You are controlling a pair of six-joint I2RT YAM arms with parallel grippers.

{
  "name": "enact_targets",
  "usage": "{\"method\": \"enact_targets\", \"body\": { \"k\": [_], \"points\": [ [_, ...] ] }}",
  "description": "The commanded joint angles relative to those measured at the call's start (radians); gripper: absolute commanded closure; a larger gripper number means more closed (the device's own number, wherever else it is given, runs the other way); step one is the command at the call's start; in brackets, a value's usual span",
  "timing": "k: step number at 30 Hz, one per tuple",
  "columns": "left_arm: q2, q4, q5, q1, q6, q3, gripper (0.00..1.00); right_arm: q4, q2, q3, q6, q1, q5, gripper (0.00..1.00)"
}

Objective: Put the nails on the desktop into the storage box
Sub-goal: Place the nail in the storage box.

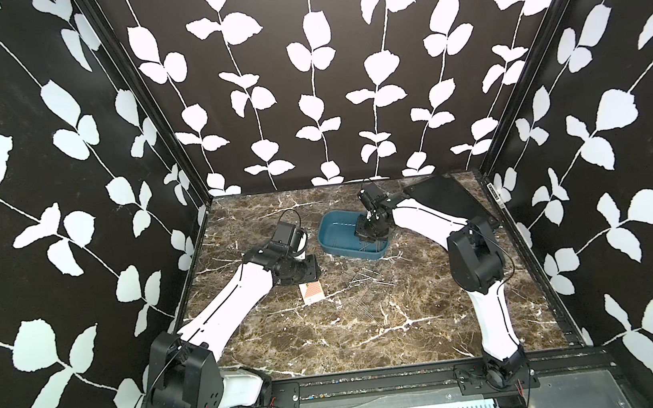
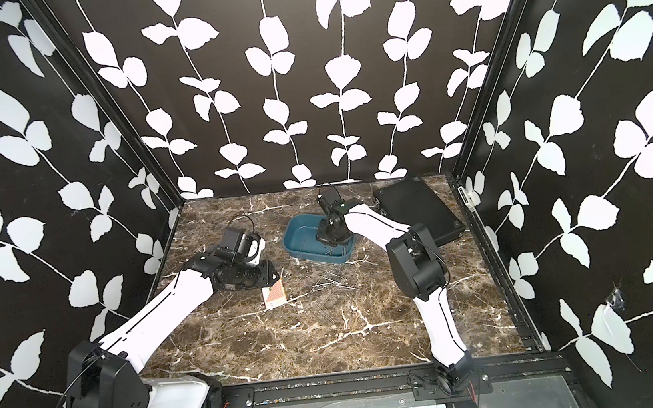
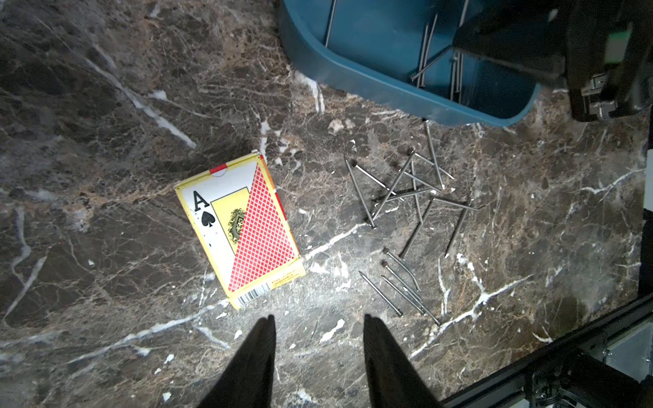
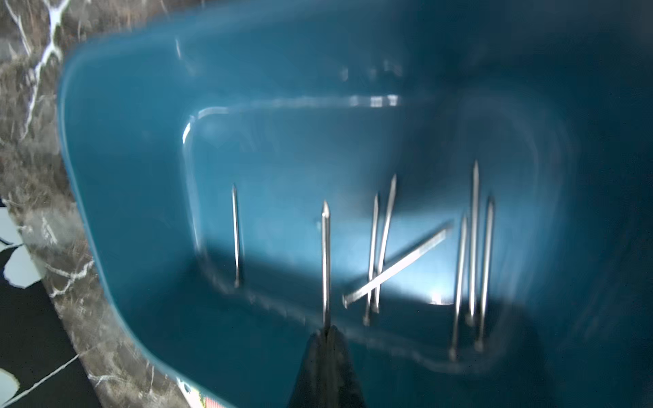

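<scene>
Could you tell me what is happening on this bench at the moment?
The right claw is shut on one nail over the blue box, where other nails already lie. The left claw hangs open and empty above the desktop, near the loose nails and a card pack. Many nails are not yet in the box.
</scene>
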Motion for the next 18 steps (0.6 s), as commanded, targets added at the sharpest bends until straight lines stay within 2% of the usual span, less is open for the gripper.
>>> {"method": "enact_targets", "body": {
  "k": [1, 13, 18],
  "points": [
    [-0.007, -0.017, 0.020, 0.012, 0.024, -0.010, 0.57, -0.091, 0.036, 0.083, -0.059, 0.000, 0.001, 1.00],
    [0.069, 0.026, 0.068, 0.020, 0.020, 0.006, 0.54, -0.234, 0.081, 0.107, -0.149, 0.000, -0.008, 1.00],
    [0.090, 0.044, 0.093, 0.020, 0.013, 0.003, 0.51, -0.264, 0.066, 0.112, -0.177, 0.000, -0.005, 0.87]
  ]
}}
